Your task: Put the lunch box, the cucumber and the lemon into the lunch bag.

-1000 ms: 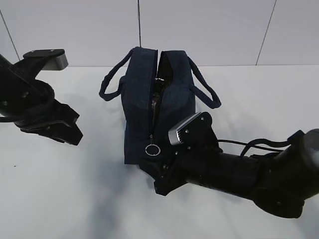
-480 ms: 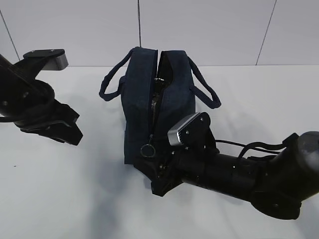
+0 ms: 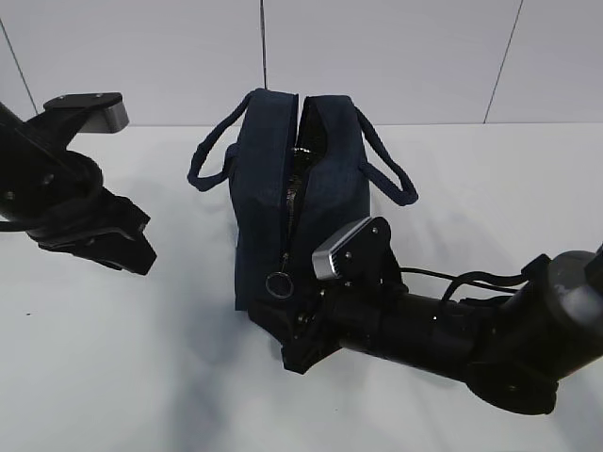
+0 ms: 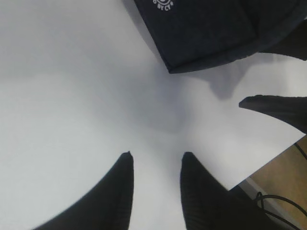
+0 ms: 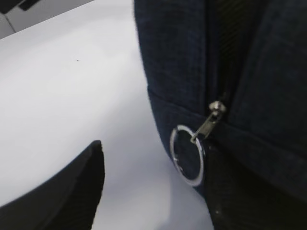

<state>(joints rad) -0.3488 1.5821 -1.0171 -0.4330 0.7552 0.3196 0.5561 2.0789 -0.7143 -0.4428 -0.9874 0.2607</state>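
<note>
The lunch bag (image 3: 300, 193) stands upright on the white table (image 3: 113, 367), its two padded loop handles (image 3: 209, 151) drooping to either side and its zipper (image 3: 292, 198) running down the near end. The upper part of the zipper gapes and shows a dark interior; lower down the teeth are closed, and the silver ring pull (image 3: 279, 283) hangs near the bottom of that end.

The right gripper (image 3: 287, 339) lies low on the table right at the base of the bag's near end, just below the ring pull. In the right wrist view the ring pull (image 5: 187, 154) hangs close ahead of the gripper, between its two dark fingers (image 5: 62, 191), which stand well apart with nothing between them but table and the bag's fabric. One finger sits clear on the bare table to the left; the other is pressed up against or under the bag's corner, and whether it touches the ring cannot be told. The bag's bulk fills only the right part of this gripper's view.

The left gripper (image 3: 132, 247) hangs off to the bag's left side, well apart from it. In the left wrist view its fingers (image 4: 117, 191) are partly spread and hold nothing, with bare table between them. Ahead of them lies the bag's corner with a round white logo (image 4: 163, 4), and part of the right arm (image 4: 278, 108) juts in beyond it. The table edge (image 4: 268, 158) and a cable (image 4: 268, 201) below show to one side.

The lunch box, cucumber and lemon appear in no view.
</note>
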